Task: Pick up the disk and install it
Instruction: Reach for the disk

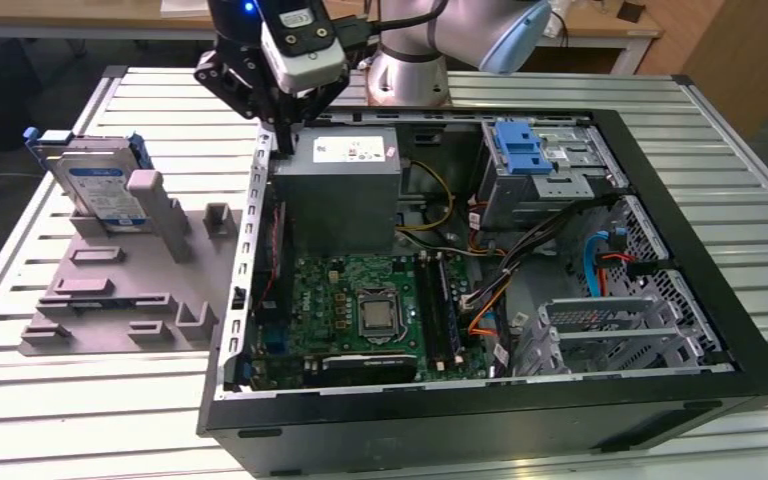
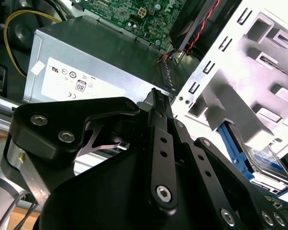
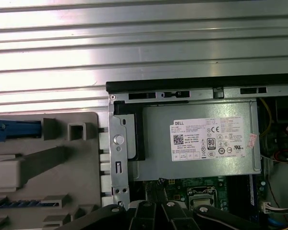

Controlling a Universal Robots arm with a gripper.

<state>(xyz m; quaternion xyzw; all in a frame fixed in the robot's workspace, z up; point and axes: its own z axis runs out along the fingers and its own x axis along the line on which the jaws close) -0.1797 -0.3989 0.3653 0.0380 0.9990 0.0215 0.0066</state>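
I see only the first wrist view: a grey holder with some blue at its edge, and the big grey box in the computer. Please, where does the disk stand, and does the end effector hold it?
Observer: The disk stands on edge in the grey holder, at the exterior view's left of the computer case.
Operator: And the end effector?
Observer: The end effector is shut and holds nothing. Its tip hangs over the case wall beside the big grey box, apart from the disk.
Operator: Where inside is the drive cage?
Observer: The drive cage sits at the exterior view's right of the big grey box, with a blue latch on top.
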